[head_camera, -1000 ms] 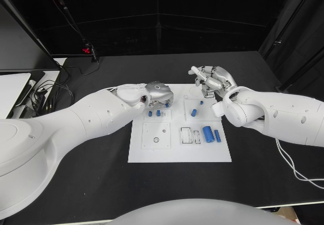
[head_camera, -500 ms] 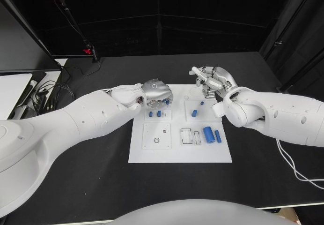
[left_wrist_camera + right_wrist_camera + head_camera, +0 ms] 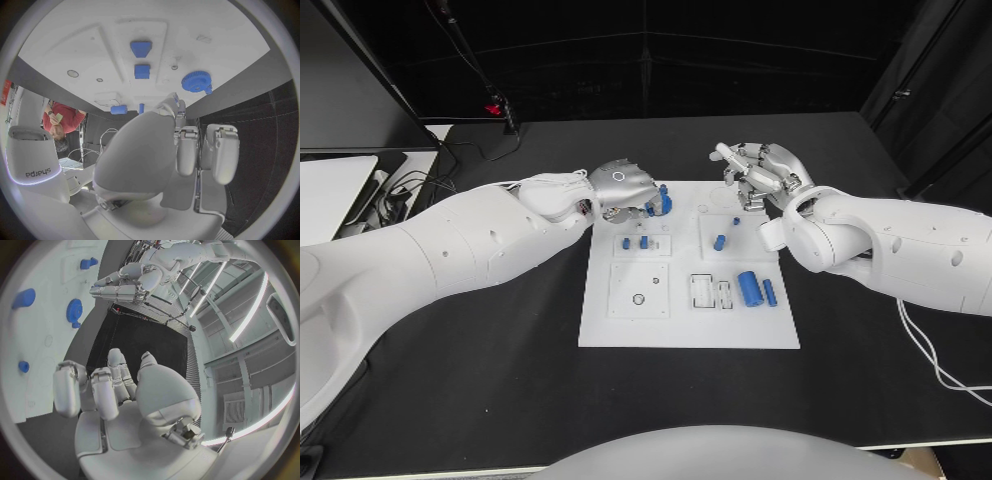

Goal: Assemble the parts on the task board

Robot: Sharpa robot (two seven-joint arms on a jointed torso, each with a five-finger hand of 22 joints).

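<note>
The white task board (image 3: 678, 325) lies mid-table. A blue gear (image 3: 659, 205) sits near its far edge, also seen as the gear (image 3: 197, 81) and the gear (image 3: 74, 310). My left hand (image 3: 620, 187) hovers just left of the gear at the board's far left corner, fingers extended with nothing in them. Two small blue blocks (image 3: 635, 242) stand in a plate behind a round hole (image 3: 636, 298). A blue peg (image 3: 718, 241) and two blue cylinders (image 3: 754, 288) lie to the right. My right hand (image 3: 759, 175) hangs over the far right corner, fingers apart and holding nothing.
Cables (image 3: 401, 185) and a pale surface (image 3: 329, 185) lie at the table's far left. Bare black tabletop (image 3: 473, 380) surrounds the board on the near side and both flanks. Rectangular slots (image 3: 711, 291) sit mid-board.
My left hand has drawn back and leftward off the board's far left part, uncovering the blue gear it stood over. The right hand has stayed in place.
</note>
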